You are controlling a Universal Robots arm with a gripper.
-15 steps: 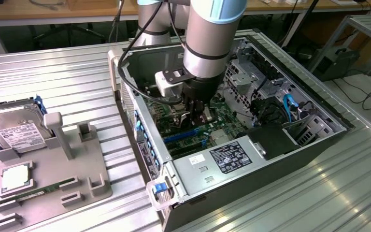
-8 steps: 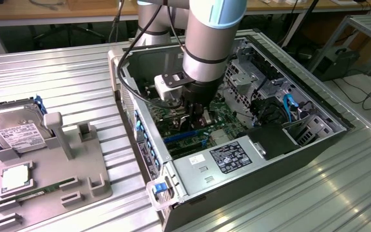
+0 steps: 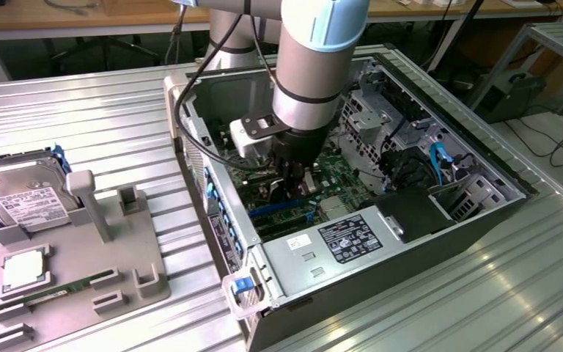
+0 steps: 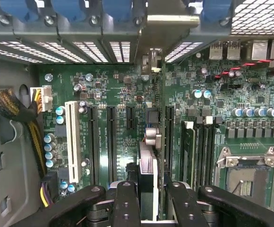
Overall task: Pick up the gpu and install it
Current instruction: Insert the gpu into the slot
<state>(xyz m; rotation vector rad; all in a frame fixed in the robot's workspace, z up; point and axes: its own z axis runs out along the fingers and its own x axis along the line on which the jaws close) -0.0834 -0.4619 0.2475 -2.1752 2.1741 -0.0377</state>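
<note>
Open computer case (image 3: 477,158) lying on its side on a ribbed metal table (image 3: 96,110), with the arm reaching down into it. The gripper (image 4: 148,198) holds the gpu (image 4: 149,161) edge-on between narrowly set fingers (image 4: 125,203), directly over the green motherboard (image 4: 123,94) among its dark expansion slots; the card's bracket end points toward the case's slotted rear wall. The black label on the power supply (image 3: 345,242) inside the case is too small to read. Beside the case, a grey parts holder (image 3: 86,257) carries a hard drive (image 3: 17,194) with an unreadable white label. The arm hides much of the motherboard in the exterior view.
</note>
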